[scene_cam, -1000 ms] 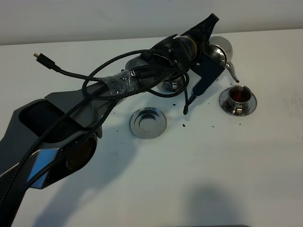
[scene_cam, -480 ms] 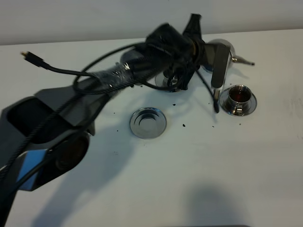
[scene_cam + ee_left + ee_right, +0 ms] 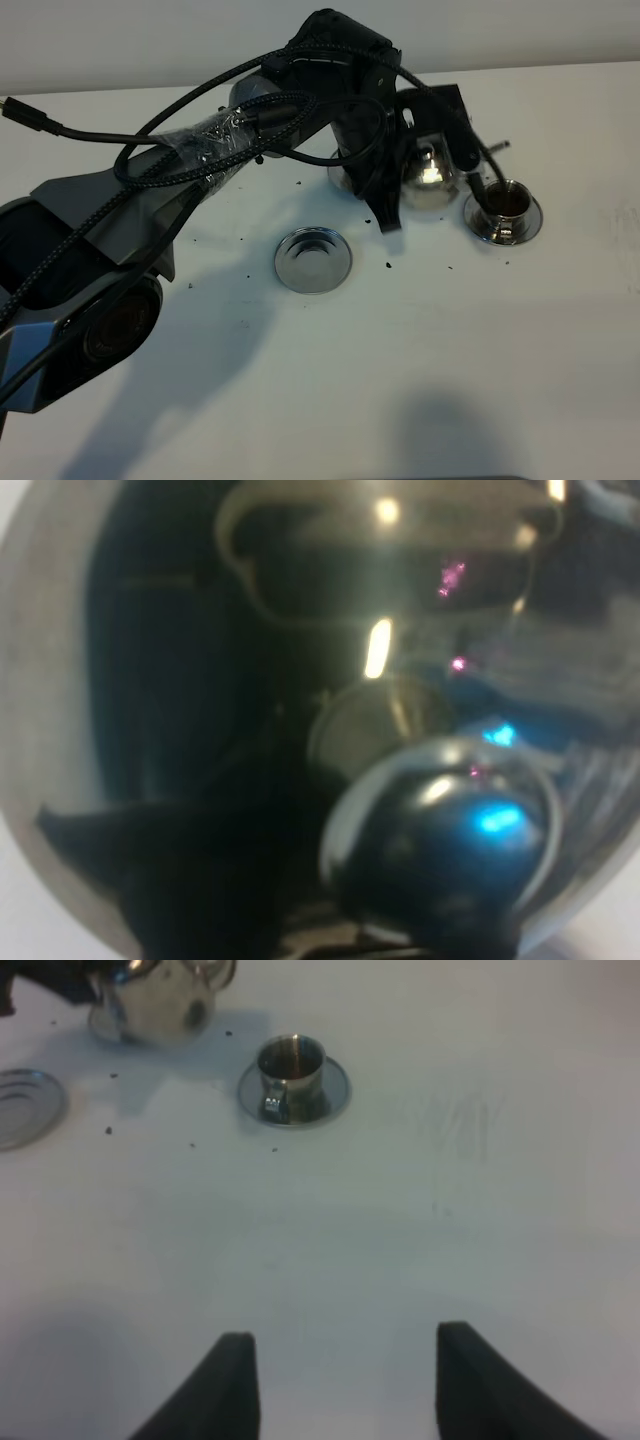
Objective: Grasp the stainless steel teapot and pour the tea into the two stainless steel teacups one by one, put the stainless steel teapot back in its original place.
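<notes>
The stainless steel teapot (image 3: pixel 430 175) stands upright and low, just left of the right teacup (image 3: pixel 503 203), its thin spout reaching behind the cup. My left gripper (image 3: pixel 455 135) is shut on the teapot from above. The left wrist view is filled by the teapot's shiny lid and knob (image 3: pixel 440 830). The right teacup holds dark tea and sits on its saucer (image 3: pixel 293 1095). The other teacup (image 3: pixel 338 178) is mostly hidden behind the left arm. The original place, a wider saucer (image 3: pixel 313 260), lies bare. My right gripper (image 3: pixel 345 1380) is open over bare table.
The left arm with its looped black cables (image 3: pixel 200 140) stretches across the table from the lower left. Dark specks (image 3: pixel 388 264) dot the white tabletop (image 3: pixel 450 350) around the saucers. The table's far edge runs behind the cups.
The left wrist has rolled back. The teapot went from tilted with its spout down over the right cup to upright, and it now sits lower, beside that cup.
</notes>
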Tool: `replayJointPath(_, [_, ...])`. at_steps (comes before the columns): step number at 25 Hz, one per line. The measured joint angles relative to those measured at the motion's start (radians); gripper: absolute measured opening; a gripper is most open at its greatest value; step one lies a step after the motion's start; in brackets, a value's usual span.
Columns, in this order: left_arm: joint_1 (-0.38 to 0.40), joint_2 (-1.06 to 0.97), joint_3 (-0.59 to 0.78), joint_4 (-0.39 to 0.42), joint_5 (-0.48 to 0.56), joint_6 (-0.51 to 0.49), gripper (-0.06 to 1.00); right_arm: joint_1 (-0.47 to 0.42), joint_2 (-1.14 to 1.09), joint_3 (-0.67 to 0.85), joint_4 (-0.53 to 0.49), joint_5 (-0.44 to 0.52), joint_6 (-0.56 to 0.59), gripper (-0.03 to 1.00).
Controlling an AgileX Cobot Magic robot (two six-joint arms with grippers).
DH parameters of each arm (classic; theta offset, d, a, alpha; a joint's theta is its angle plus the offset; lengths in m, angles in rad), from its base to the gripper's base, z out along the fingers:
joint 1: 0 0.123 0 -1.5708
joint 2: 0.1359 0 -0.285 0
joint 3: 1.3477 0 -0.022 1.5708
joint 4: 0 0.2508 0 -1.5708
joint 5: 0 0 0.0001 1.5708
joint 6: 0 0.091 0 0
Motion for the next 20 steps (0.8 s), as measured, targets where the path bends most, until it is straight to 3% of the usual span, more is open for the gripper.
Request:
replayJointPath(3, [0.000,0.000,0.000,-0.067,0.061,-0.062,0.22,0.000,0.000,0.000,0.000,0.000,0.000,0.40])
replayJointPath(7, [0.000,0.000,0.000,-0.096,0.125,-0.137,0.22,0.000,0.000,0.000,0.000,0.000,0.000,0.40])
replayJointPath(20, [0.000,0.034,0.000,-0.117,0.049,-0.148,0.22,0.000,0.000,0.000,0.000,0.000,0.001,0.40])
